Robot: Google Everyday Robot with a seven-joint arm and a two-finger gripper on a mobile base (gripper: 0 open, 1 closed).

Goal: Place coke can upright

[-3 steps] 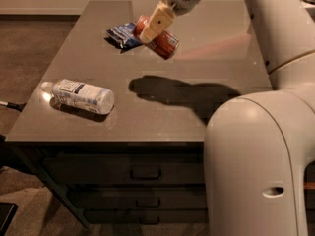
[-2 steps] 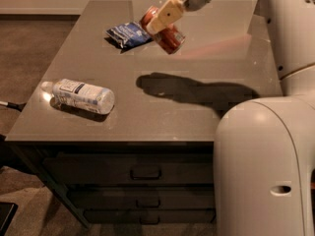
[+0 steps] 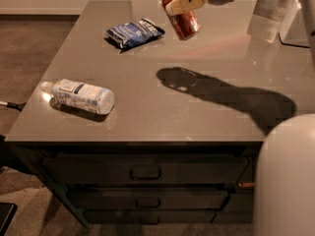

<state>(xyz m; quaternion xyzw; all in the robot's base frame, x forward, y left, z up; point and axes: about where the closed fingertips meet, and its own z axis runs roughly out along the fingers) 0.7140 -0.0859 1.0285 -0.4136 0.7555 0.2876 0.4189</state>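
Surface (image 3: 138,124): grey top with drawers (image 3: 145,171) below. The arm's shadow (image 3: 216,92) falls nearer us than the bag (image 3: 134,32) and to its right, and over the last second it has slid further right. Bottle (image 3: 81,96) lies on its side, well left of the bag and nearer us. Gripper (image 3: 177,9) is in the air just right of the bag, fingers (image 3: 186,0) clamped on the can (image 3: 187,26). Can is tilted, top leaning bagward, clear of the surface, now higher and further from the bag. We judge it lifted, not yet righted or set down.
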